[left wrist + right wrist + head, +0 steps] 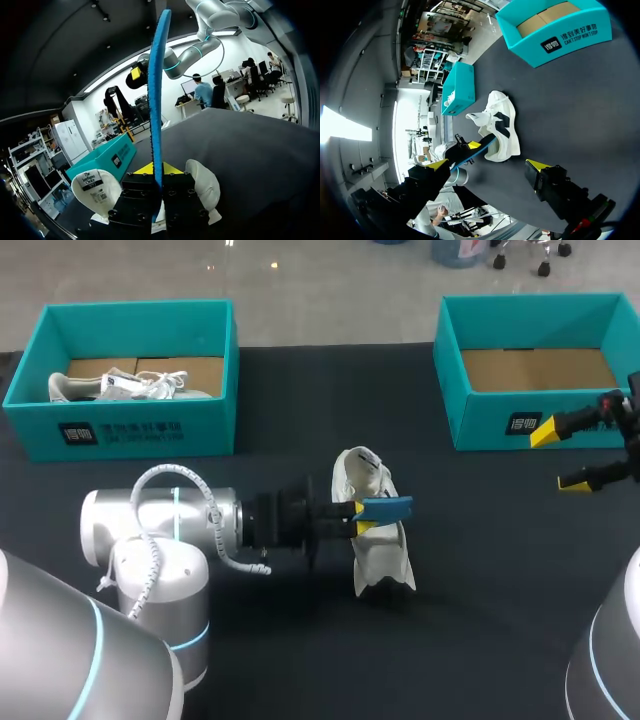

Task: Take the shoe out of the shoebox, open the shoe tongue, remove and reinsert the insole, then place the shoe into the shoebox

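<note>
Left gripper was clamped thin on the insole, shoe just beneath its jaws, right gripper gaping and empty, so that unbraced shoe could've shifted on reinsertion.

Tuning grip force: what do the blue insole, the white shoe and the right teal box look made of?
The insole is probably thin foam: matte blue, seen edge-on as a sliver that holds a gentle curve. The shoe has a matte white upper, either synthetic leather or textile; I can't tell which. The right shoebox is cardboard: smooth teal print outside, bare brown floor inside.
</note>
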`<control>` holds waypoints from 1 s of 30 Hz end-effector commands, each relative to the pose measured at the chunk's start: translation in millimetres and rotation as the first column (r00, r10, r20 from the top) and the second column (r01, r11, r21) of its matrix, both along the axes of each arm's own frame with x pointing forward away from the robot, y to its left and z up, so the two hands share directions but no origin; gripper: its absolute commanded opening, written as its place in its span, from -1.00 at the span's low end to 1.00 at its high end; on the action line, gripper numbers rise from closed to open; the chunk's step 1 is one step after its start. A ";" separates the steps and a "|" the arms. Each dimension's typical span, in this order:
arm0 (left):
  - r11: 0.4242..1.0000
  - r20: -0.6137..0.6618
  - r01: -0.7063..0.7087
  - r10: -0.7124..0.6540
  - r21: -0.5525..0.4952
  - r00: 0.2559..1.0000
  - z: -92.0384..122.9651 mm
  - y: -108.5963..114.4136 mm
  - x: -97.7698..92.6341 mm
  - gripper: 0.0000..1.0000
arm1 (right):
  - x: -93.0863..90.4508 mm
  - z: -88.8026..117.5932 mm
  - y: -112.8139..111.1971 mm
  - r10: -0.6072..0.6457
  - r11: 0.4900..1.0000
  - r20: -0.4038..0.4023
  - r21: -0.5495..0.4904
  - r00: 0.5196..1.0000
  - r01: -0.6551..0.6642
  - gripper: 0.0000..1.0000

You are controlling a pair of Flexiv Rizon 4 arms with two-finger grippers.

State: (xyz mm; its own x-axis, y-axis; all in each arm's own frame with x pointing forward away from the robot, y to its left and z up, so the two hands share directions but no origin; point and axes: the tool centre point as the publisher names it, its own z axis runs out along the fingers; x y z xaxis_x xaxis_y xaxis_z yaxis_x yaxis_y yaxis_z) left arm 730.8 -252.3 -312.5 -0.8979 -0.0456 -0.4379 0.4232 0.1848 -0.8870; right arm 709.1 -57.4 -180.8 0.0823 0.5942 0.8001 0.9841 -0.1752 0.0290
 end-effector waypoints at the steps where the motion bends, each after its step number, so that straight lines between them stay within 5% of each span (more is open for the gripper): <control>1: 1.000 -0.001 0.003 -0.003 0.015 1.000 -2.6 -8.8 8.2 -1.00 | -0.2 -0.3 0.1 0.000 1.000 -0.001 -0.001 1.000 0.000 1.00; 24: 0.991 0.012 0.001 -0.002 0.137 1.000 -25.9 -4.4 27.6 -1.00 | -0.2 -0.3 0.1 0.000 1.000 -0.001 -0.001 1.000 0.000 1.00; 29: 0.992 0.015 0.007 -0.009 0.125 1.000 -16.7 -5.7 25.4 -1.00 | -0.2 -0.3 0.1 0.000 1.000 -0.001 -0.001 1.000 0.000 1.00; 30: 0.992 0.016 0.010 -0.012 0.123 1.000 -15.4 -6.0 25.1 -0.84 | -0.2 -0.3 0.1 0.000 1.000 -0.001 -0.001 1.000 0.000 1.00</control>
State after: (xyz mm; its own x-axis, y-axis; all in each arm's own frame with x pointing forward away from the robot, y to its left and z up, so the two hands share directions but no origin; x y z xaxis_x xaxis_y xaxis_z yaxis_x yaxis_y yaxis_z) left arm 756.1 -258.8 -332.5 -0.8897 0.0149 -0.4562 0.4412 0.2841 -0.8512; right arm 709.1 -57.4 -180.8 0.0823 0.5942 0.8001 0.9841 -0.1752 0.0289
